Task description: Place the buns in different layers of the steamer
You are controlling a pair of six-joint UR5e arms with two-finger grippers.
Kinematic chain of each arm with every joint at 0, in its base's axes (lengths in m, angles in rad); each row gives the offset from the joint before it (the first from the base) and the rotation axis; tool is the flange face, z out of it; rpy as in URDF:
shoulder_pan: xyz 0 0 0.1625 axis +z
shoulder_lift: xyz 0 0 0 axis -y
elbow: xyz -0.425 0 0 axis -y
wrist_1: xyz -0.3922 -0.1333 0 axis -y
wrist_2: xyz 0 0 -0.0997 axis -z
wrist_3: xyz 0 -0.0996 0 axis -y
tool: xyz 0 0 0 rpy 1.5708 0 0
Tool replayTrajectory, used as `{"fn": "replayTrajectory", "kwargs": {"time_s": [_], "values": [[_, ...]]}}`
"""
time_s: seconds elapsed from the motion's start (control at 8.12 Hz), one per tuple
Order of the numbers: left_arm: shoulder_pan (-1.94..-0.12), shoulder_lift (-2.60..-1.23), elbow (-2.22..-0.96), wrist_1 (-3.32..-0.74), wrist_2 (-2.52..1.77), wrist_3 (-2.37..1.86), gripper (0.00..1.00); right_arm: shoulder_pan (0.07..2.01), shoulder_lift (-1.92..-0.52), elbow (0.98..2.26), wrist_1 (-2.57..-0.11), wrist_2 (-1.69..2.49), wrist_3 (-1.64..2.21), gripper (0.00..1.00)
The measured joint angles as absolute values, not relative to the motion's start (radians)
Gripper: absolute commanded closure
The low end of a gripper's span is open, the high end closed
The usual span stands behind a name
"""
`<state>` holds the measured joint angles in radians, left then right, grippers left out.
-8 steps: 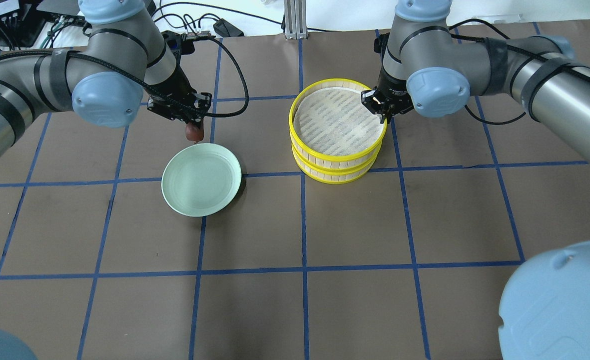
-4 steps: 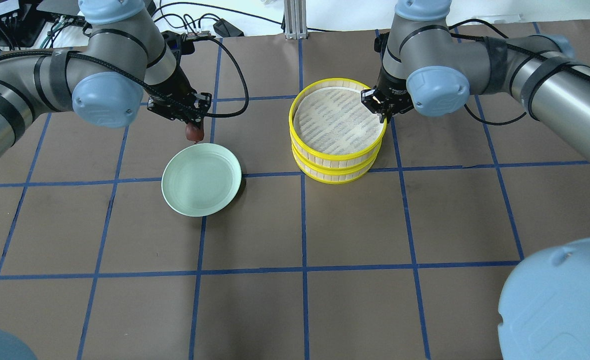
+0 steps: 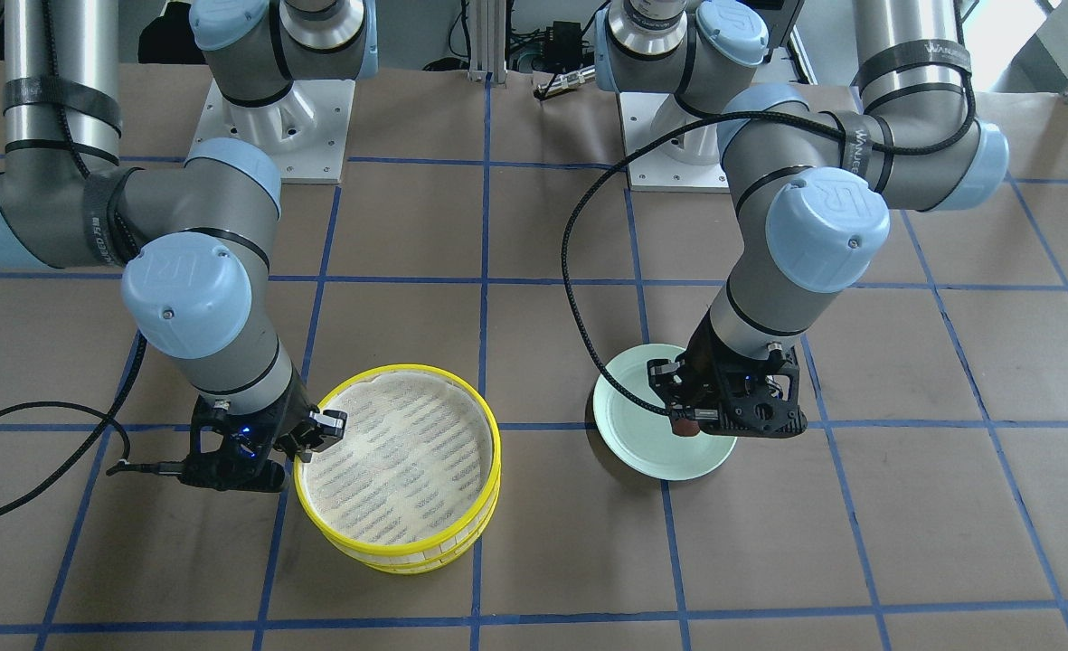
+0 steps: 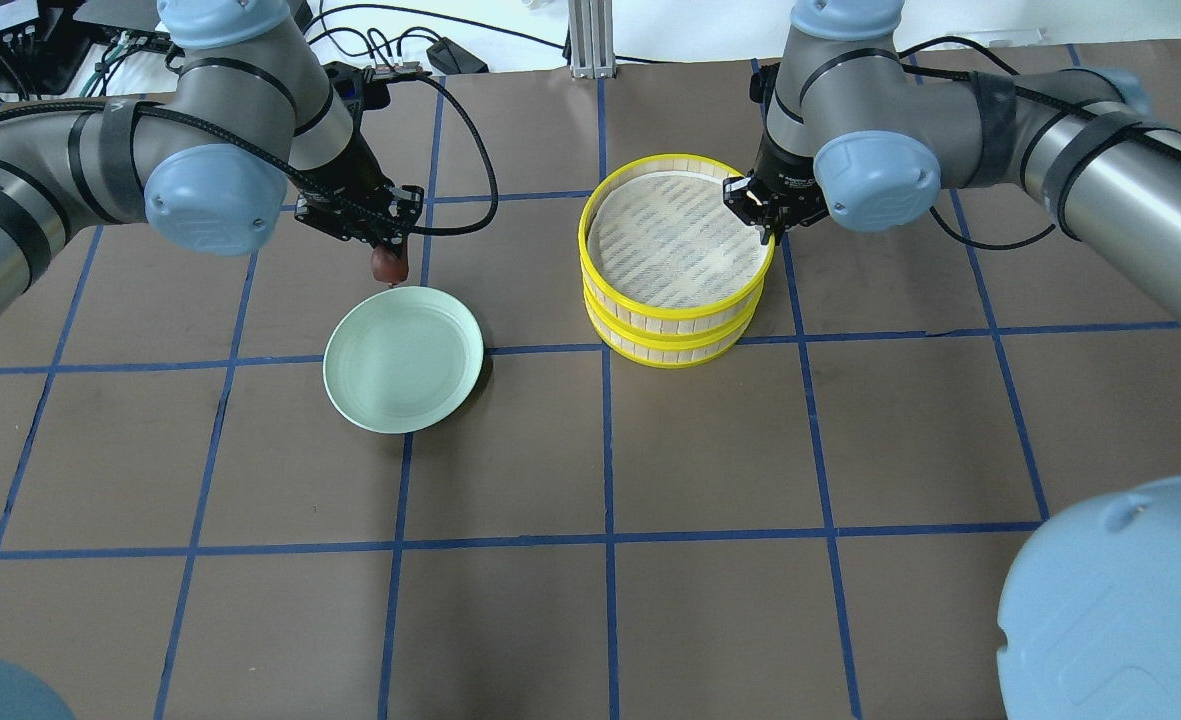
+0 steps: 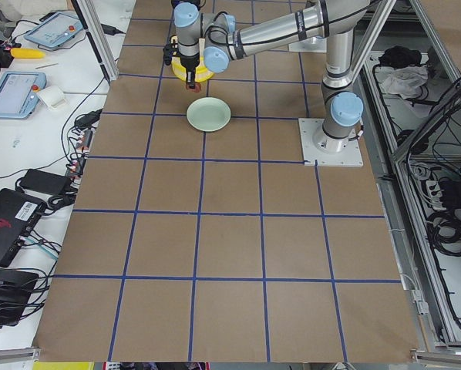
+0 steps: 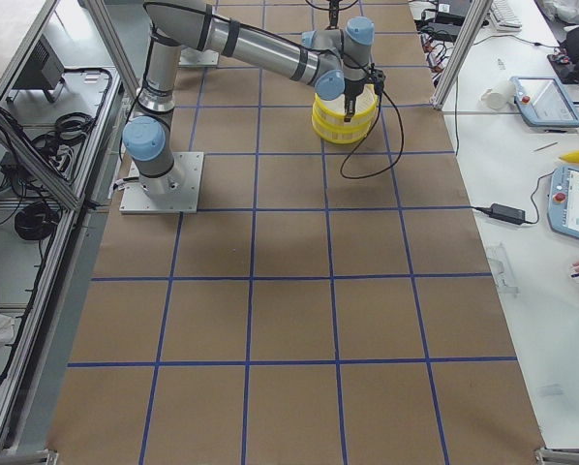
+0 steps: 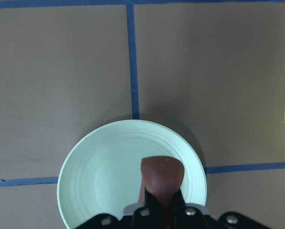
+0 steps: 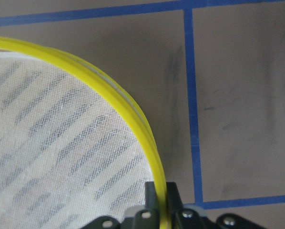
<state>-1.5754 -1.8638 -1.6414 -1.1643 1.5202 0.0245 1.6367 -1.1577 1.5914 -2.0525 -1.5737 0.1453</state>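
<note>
The left gripper [image 4: 388, 252] hangs over the pale green plate [image 4: 402, 358]. Its fingers [image 7: 151, 204] are drawn in close and pinch the dark reddish-brown bun [image 7: 162, 177] by its upper part. The rounded lower end of the bun sticks out below the fingertips. In the left wrist view the bun shows against the inside of the plate, toward one side rather than over the middle. It is held up off the plate's surface. The front-facing view also shows the bun [image 3: 685, 425] between the fingers, above the plate [image 3: 628, 425].

The right gripper [image 8: 161, 189] is at the steamer [image 4: 678, 300], on the side toward the right arm. Its fingers [image 8: 151, 192] are nearly together and clamp the yellow rim of the upper steamer tray [image 8: 128, 107]. One finger is inside the rim over the whitish mesh liner [image 8: 52, 157], and the other is outside it. The upper tray lies over the lower steamer tray [image 4: 672, 352], a little out of line with it. The two trays touch. The steamer stands on the brown tabletop [image 4: 590, 450], near the plate but apart from it, with a blue tape line running between them.
</note>
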Motion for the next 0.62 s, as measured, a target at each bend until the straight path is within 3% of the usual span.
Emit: {"fn": "replayTrajectory", "kwargs": {"time_s": [0.62], "values": [[-1.575, -1.864, -1.641, -1.164, 1.520, 0.025, 1.00, 1.637, -1.158, 1.598, -2.047, -1.576, 0.145, 1.00]]}}
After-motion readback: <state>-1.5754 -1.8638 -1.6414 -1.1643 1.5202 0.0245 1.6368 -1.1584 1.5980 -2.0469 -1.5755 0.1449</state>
